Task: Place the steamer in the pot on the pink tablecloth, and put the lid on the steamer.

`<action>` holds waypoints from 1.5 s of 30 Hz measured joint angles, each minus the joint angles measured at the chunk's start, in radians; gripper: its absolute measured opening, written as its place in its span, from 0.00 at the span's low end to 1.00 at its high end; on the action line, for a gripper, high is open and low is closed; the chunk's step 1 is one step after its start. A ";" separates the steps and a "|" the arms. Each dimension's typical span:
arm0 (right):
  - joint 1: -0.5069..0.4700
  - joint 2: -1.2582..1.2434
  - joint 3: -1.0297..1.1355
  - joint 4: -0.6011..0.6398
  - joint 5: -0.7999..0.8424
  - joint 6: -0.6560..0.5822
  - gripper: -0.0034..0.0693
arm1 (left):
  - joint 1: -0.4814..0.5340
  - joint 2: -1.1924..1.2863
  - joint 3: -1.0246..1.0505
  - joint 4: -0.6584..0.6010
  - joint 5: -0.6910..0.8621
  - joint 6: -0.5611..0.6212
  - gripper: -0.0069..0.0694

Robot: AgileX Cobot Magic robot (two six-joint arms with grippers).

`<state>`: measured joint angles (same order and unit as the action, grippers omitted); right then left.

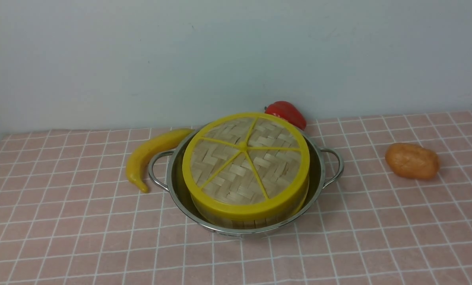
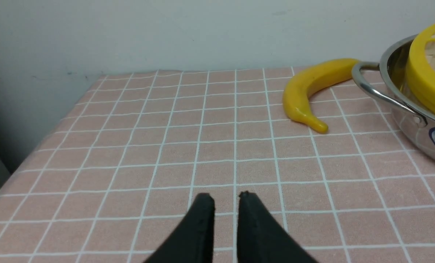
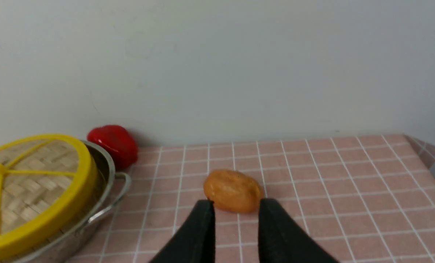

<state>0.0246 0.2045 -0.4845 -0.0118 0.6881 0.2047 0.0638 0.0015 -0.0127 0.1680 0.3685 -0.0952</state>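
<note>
Within the pot (image 1: 242, 234) on the pink tablecloth (image 1: 141, 253), the steamer (image 1: 259, 221) sits with the lid (image 1: 228, 178) over it; placement and covering appear complete, nothing evidently remaining, and both grippers' jaws stand parted, released and grasping nothing.

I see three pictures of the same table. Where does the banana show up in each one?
Front view: the banana is left of centre, by the pot's left handle.
Left wrist view: it is in the upper right part of the picture, again by that handle.
Right wrist view: not in it.
Shared landmark: the yellow-rimmed lid, seen in all three, cut off in both wrist views.
</note>
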 joint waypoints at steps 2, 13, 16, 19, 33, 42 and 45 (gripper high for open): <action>-0.006 -0.039 0.079 0.000 -0.036 0.000 0.32 | 0.000 0.000 0.000 0.000 0.000 0.000 0.23; -0.007 -0.157 0.460 -0.014 -0.451 -0.014 0.37 | 0.000 -0.001 0.000 0.000 0.000 0.000 0.25; -0.007 -0.157 0.489 -0.016 -0.442 -0.019 0.37 | 0.000 -0.001 0.000 0.000 0.000 0.000 0.26; -0.007 -0.157 0.493 -0.016 -0.396 -0.023 0.38 | 0.000 -0.002 0.000 0.000 0.000 0.000 0.27; -0.007 -0.157 0.493 -0.016 -0.390 -0.025 0.38 | 0.000 -0.002 0.000 0.000 0.000 0.000 0.29; -0.007 -0.157 0.493 -0.016 -0.390 -0.025 0.38 | 0.000 -0.002 0.000 0.000 0.000 0.000 0.31; -0.007 -0.157 0.493 -0.016 -0.390 -0.025 0.38 | 0.000 -0.002 0.000 0.000 0.000 0.000 0.32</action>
<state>0.0173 0.0473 0.0089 -0.0273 0.2982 0.1798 0.0638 -0.0004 -0.0127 0.1680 0.3685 -0.0952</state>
